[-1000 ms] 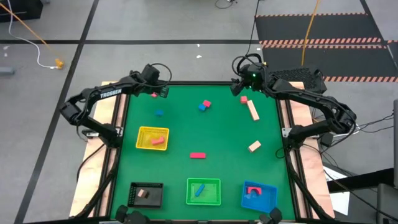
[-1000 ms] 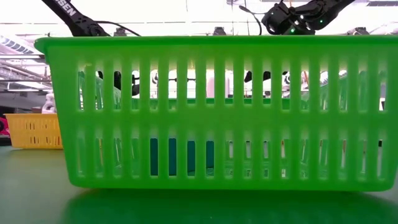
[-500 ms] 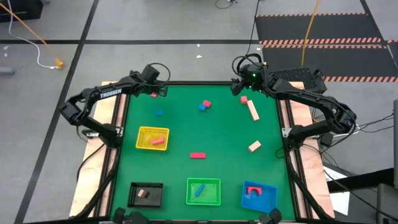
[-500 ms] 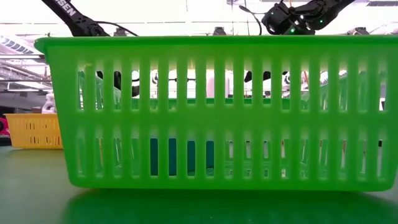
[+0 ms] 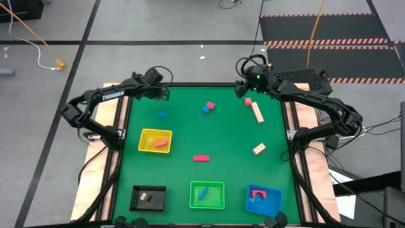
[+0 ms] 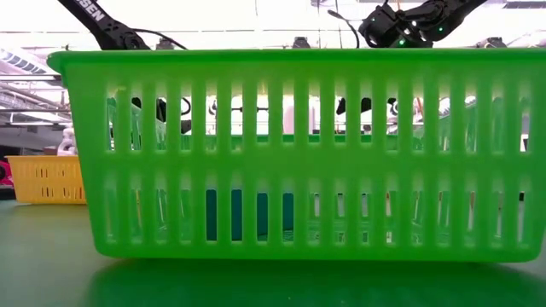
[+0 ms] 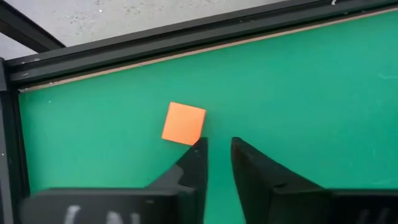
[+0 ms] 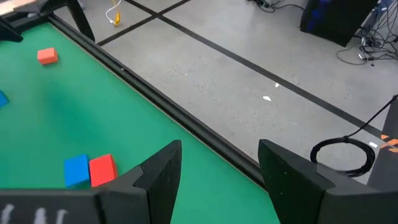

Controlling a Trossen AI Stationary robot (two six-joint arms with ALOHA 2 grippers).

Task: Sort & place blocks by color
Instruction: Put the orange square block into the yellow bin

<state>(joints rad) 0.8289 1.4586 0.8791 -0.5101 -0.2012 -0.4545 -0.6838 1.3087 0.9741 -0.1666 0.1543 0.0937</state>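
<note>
Left hand (image 7: 216, 149) sits low over the far-left corner of the green tabletop (image 5: 221, 126), its two dark fingers drawn narrow with only a slim gap between them and nothing in that gap. A small orange-red square block (image 7: 183, 123) lies flat on the tabletop just beside the tip of one finger, outside the gap; whether the finger touches it cannot be told.

Right hand (image 8: 217, 165) hangs at the far-right corner, fingers about half open and holding nothing. In its wrist view a blue cube (image 8: 76, 170) and a red cube (image 8: 102, 169) lie touching side by side.

From above, a long cream wooden bar (image 5: 257, 113), a short cream block (image 5: 259, 149) and a flat red bar (image 5: 201, 158) lie loose on the tabletop. The square yellow tray (image 5: 155, 140), black tray (image 5: 149, 197), green slatted tray (image 5: 207, 195) and blue tray (image 5: 263, 199) each hold blocks.
</note>
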